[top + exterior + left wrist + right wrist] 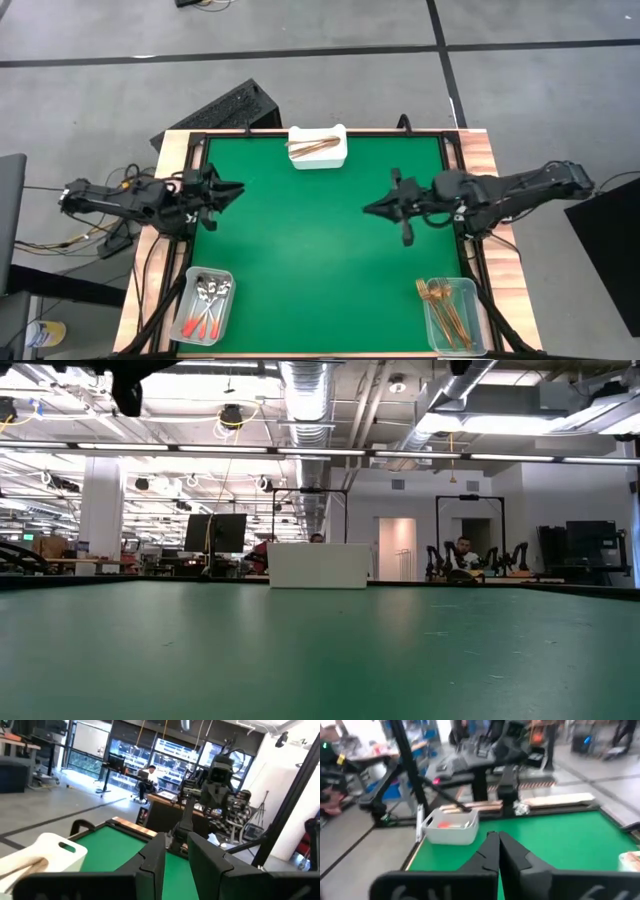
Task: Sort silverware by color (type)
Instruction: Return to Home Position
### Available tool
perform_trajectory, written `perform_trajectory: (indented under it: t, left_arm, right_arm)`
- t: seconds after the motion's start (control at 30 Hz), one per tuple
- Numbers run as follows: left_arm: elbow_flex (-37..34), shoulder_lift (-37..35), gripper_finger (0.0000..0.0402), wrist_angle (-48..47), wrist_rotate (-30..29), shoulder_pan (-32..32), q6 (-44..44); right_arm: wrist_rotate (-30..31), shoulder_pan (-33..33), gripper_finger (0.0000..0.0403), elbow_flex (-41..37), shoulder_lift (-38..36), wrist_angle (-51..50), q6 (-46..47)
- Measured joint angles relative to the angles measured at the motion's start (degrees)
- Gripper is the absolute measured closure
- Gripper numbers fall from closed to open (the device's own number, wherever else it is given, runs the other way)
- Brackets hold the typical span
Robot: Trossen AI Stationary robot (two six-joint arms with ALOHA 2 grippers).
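Observation:
The silverware lies sorted in three containers. Red-handled spoons (205, 305) lie in a clear bin (190, 300) at the near left corner. Gold forks (447, 305) lie in a clear bin (478, 318) at the near right corner. Copper pieces (315, 147) lie in the white tray (330, 158) at the far edge. My left gripper (238, 188) hovers over the table's left side, holding nothing, its fingers a narrow gap apart (176, 855). My right gripper (370, 209) hovers right of the middle, shut and empty (497, 847).
The green mat (320, 240) between the two grippers carries nothing. The white tray (318, 565) stands at the far edge in the low view. A wooden border (480, 160) frames the mat. People sit at desks in the room behind.

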Motion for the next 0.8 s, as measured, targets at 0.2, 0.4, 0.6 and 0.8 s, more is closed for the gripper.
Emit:
perform_trajectory:
  t: [0.2, 0.4, 0.6, 0.8]
  left_arm:
    - [-3.5, -3.4, 0.0355, 0.8, 0.5, -0.5, 0.6]
    - [-12.5, -4.2, 0.0394, 12.0, 2.2, -1.3, 0.1]
    - [-16.6, -4.1, 0.0398, 12.1, 2.9, -1.3, 0.0]
    - [-16.6, -8.3, 0.0401, 7.9, 2.2, -1.3, 2.9]
  right_arm:
    - [0.0, -1.8, 0.0390, -14.2, -11.0, 13.6, 0.6]
    - [-0.1, -2.4, 0.0385, -28.7, -16.3, 32.0, 0.8]
    - [0.0, -2.6, 0.0393, -34.2, -18.8, 31.2, 1.3]
    - [2.3, -4.6, 0.0388, -40.5, -26.2, 31.0, 2.2]
